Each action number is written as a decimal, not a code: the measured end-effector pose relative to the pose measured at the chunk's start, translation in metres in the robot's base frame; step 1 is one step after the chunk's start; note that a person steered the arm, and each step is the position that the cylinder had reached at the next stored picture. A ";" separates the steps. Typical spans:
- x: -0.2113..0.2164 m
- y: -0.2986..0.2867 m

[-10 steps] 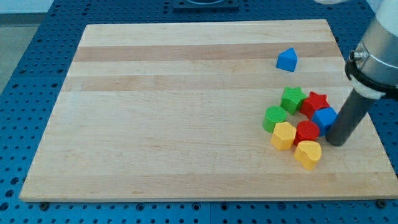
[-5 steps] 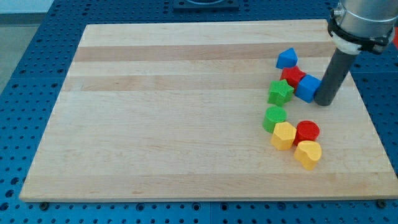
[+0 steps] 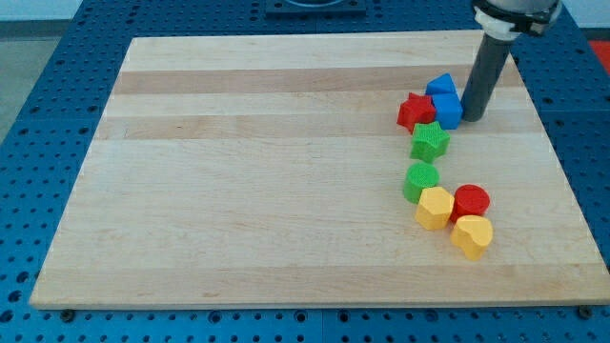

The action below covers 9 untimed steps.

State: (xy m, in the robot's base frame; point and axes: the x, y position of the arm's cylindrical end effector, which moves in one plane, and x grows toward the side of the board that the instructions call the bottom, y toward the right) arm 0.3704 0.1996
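Resting on a blue pegboard, the wooden board (image 3: 286, 171) carries every block toward its right edge. The rod's tip (image 3: 471, 118) presses the right side of the blue cube (image 3: 446, 110), flanked by the blue triangular block (image 3: 440, 86) and red star (image 3: 415, 111); the green star (image 3: 430, 141) sits just below.

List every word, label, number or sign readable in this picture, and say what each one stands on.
None: no text, number or sign is readable anywhere.
The wooden board, the coloured blocks, such as the blue cube beside my tip, and the perforated blue table carry no markings.
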 end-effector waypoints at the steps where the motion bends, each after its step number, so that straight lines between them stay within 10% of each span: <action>1: 0.002 0.003; 4: 0.053 -0.021; 9: -0.012 -0.056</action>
State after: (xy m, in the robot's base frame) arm 0.3583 0.1437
